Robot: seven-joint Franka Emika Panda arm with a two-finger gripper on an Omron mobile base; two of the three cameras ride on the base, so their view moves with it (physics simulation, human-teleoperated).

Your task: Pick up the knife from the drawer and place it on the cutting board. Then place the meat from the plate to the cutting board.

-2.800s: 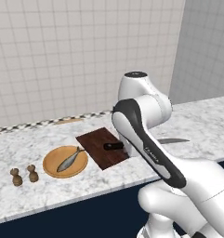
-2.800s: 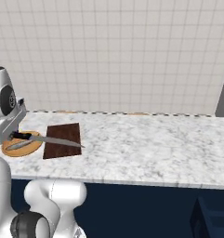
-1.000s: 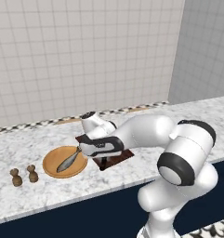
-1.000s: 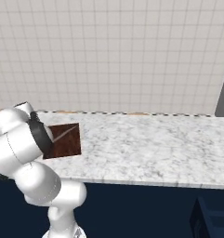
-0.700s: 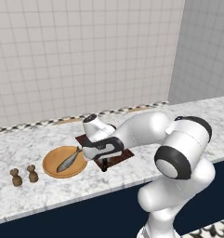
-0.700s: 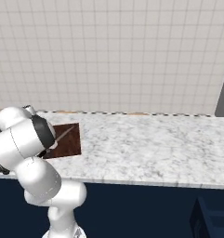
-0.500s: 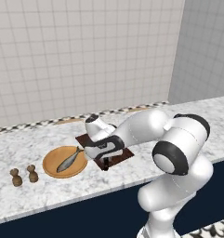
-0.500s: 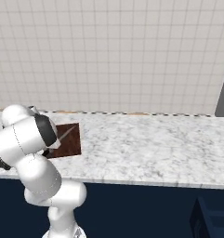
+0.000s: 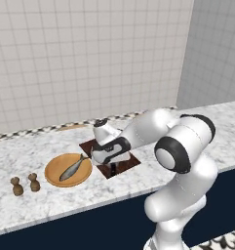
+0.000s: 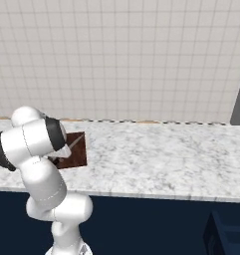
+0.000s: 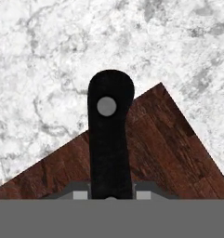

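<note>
My gripper (image 11: 111, 195) is shut on the knife's black handle (image 11: 110, 139), which stands over a corner of the dark reddish-brown cutting board (image 11: 169, 148). From the left base view, the hand and gripper (image 9: 112, 168) hang low over the board's (image 9: 130, 161) front part. The knife's thin grey blade (image 10: 75, 141) slants up over the board (image 10: 74, 152) in the right base view. Left of the board, the grey fish, the meat (image 9: 72, 167), lies on the round orange-tan plate (image 9: 53, 177). A dark blue drawer (image 10: 226, 234) juts out under the counter at the lower right.
Two small brown shakers (image 9: 24, 184) stand on the marble counter (image 9: 206, 114) left of the plate. A tiled wall runs behind the counter. Right of the board the marble (image 10: 161, 152) stretches far. My own arm curls over the board's right side.
The hand has carried the knife to the right, from the plate's edge to the front part of the cutting board, and a little lower. The fish and plate have not moved.
</note>
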